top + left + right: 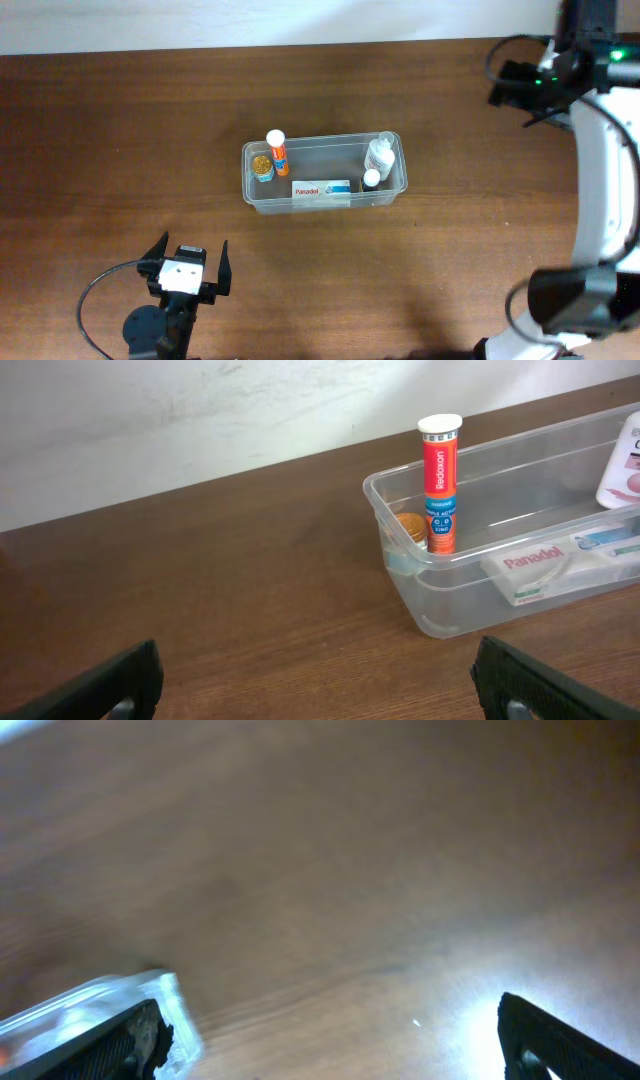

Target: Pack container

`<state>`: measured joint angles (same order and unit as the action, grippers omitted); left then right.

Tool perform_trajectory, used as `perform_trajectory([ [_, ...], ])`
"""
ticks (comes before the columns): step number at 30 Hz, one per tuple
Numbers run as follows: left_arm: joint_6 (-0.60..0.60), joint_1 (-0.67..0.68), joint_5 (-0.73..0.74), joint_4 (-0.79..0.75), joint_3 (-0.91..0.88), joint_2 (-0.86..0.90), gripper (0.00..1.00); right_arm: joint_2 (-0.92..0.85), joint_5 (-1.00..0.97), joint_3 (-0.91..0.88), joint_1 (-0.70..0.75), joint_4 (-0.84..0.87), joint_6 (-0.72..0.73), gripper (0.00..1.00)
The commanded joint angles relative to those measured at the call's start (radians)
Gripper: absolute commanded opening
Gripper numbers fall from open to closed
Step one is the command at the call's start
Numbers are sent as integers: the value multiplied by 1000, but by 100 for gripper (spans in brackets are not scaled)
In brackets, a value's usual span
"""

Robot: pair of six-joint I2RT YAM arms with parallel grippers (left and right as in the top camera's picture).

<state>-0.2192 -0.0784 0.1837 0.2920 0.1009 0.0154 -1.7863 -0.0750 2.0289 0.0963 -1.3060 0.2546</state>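
**Tub loaded, both my grippers clear of it**

The container (pixel 325 141) sits mid-table on the dark wood table (pixel 120 130). Packed inside are an upright orange tube (pixel 277 150), a small gold-lidded jar (pixel 262 166), a Panadol box (pixel 320 189) lying along the near wall, and two white bottles (pixel 379 155) at the right end.

My left gripper (pixel 192 245) hovers well short of the tub with its fingers spread wide and nothing between them. My right gripper (pixel 330 1020) is also spread and empty. Its wrist view is blurred, and only a corner of the tub shows at the edge.

I see nothing loose on the wood, so I judge the packing to be at or near its end.

The risk now lies in the tube. It stands tall above the rim in the far-left corner, and a careless pass by either arm could topple it or tip it out. The tub looks light, so a knock on its wall could skid it across the smooth wood.
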Motion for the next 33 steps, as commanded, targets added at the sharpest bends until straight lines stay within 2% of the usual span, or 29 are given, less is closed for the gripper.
perform_trajectory([
  [1, 6, -5, -4, -1, -10, -10, 99, 132, -87, 2, -99, 62, -19, 98],
  [4, 6, -5, -4, -1, -10, -10, 100, 240, -91, -74, -167, 217, -42, 98],
  [9, 6, -5, -4, -1, -10, -10, 99, 458, -64, -333, -223, 570, -42, 98],
  [12, 5, -5, -4, -1, -10, -10, 99, 616, 5, -562, -219, 812, -49, 98],
  [17, 6, -5, -4, -1, -10, -10, 99, 895, 121, -956, -219, 1143, -204, 98],
  [23, 6, -5, -4, -1, -10, -10, 99, 1246, 135, -1344, -219, 1269, -207, 98],
  [33, 6, -5, -4, -1, -10, -10, 99, 1681, 143, -1793, -216, 1349, -207, 98],
])
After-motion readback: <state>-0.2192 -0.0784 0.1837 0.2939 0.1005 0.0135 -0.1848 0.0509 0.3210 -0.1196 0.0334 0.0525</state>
